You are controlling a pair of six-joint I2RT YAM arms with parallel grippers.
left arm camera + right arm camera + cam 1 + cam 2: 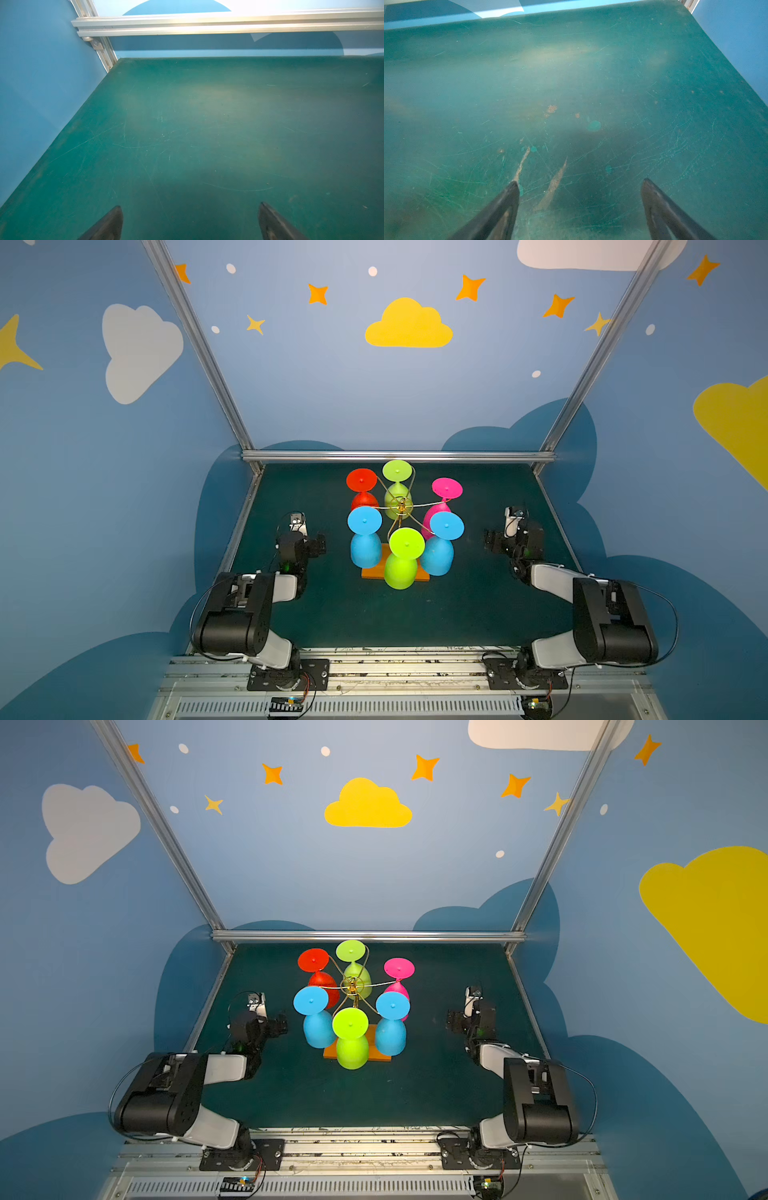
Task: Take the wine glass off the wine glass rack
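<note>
Left claw (190, 204) wide open, empty, over green mat (207, 124); right claw (580, 180) same; wine glass rack (402, 505) untouched.

The wine glass rack (372, 573) stands on the dark green table (415, 614).

- We find the wine glass rack (402, 506) on the table (457, 614), near its middle.
- Wine glasses (401, 568) hang around it.
- Left gripper (190, 204) stands left of it, right gripper (579, 180) right.
</note>
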